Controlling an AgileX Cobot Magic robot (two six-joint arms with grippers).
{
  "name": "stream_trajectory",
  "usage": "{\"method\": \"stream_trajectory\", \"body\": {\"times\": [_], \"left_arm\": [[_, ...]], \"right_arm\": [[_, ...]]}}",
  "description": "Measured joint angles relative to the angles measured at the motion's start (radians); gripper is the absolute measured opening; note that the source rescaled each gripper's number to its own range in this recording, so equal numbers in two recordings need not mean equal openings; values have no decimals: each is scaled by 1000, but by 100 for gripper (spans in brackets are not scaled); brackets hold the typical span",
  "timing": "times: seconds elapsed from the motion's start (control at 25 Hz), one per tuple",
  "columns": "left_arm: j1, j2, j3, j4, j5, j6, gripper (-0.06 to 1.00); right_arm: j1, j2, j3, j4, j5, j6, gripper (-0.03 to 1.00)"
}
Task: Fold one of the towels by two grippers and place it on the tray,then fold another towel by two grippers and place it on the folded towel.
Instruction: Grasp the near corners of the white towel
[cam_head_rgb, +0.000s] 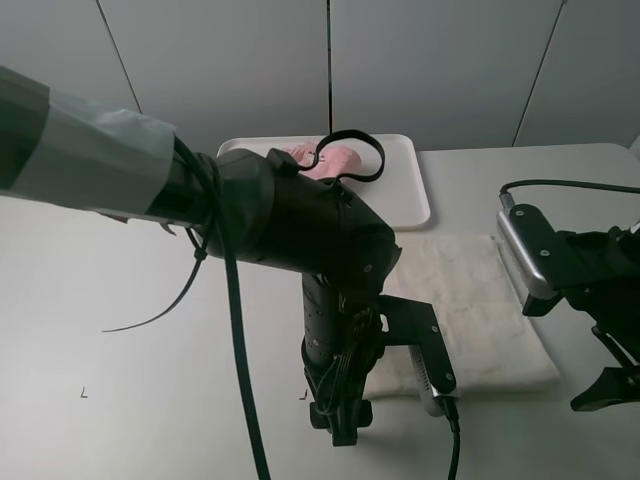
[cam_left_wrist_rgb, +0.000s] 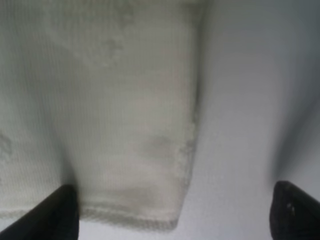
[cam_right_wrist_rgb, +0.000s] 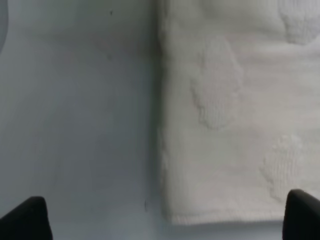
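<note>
Status | left pincer (cam_left_wrist_rgb: 175, 215) wide, empty | right pincer (cam_right_wrist_rgb: 162, 217) wide, empty | cream towel (cam_head_rgb: 480, 300) on table (cam_head_rgb: 150, 350) | pink towel (cam_head_rgb: 338, 162) on tray (cam_head_rgb: 410, 190)

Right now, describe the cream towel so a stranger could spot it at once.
Find the white tray at the table's back. In front of its right corner lies the cream-white towel, flat. Its neighbour, the pink towel, sits on the tray instead.
</note>
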Motion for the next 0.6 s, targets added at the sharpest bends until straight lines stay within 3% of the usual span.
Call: {"method": "stream_trajectory", "body": {"times": [0.32, 0.6], "left_arm": [[0, 17, -7, 5, 6, -12, 98], [0, 17, -11, 5, 10, -14, 98]], "right_arm": [[30, 50, 49, -60, -37, -2, 100], [30, 116, 57, -81, -153, 0, 100]]}}
